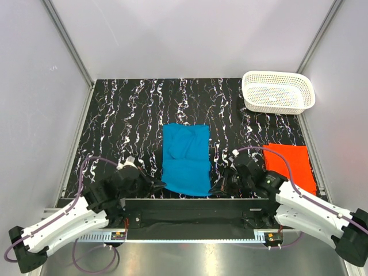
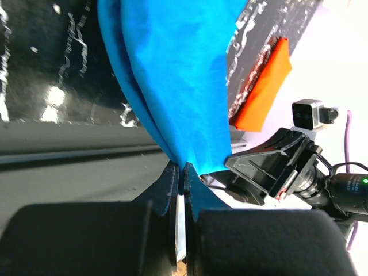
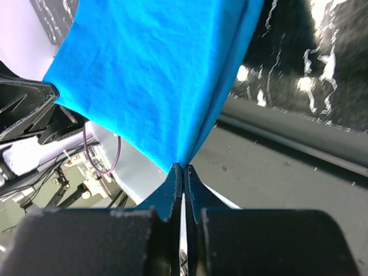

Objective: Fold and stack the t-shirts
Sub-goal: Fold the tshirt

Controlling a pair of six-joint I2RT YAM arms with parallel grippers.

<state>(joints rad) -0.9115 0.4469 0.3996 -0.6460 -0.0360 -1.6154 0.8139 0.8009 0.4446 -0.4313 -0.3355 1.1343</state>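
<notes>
A bright blue t-shirt [image 1: 185,158] lies as a long folded strip down the middle of the black marbled table. My left gripper [image 1: 163,185] is shut on its near left corner, and in the left wrist view the blue t-shirt [image 2: 172,80] rises pinched from the closed left gripper [image 2: 184,169]. My right gripper [image 1: 214,188] is shut on the near right corner; the blue t-shirt [image 3: 161,75] fans out from the closed right gripper [image 3: 183,168]. An orange-red t-shirt [image 1: 290,164] lies folded flat at the right, seen edge-on as an orange-red t-shirt [image 2: 261,92] in the left wrist view.
A white perforated basket [image 1: 278,92] stands at the far right corner of the table [image 1: 126,115]. White walls enclose the table on three sides. The arms' bases and a black rail [image 1: 190,210] run along the near edge.
</notes>
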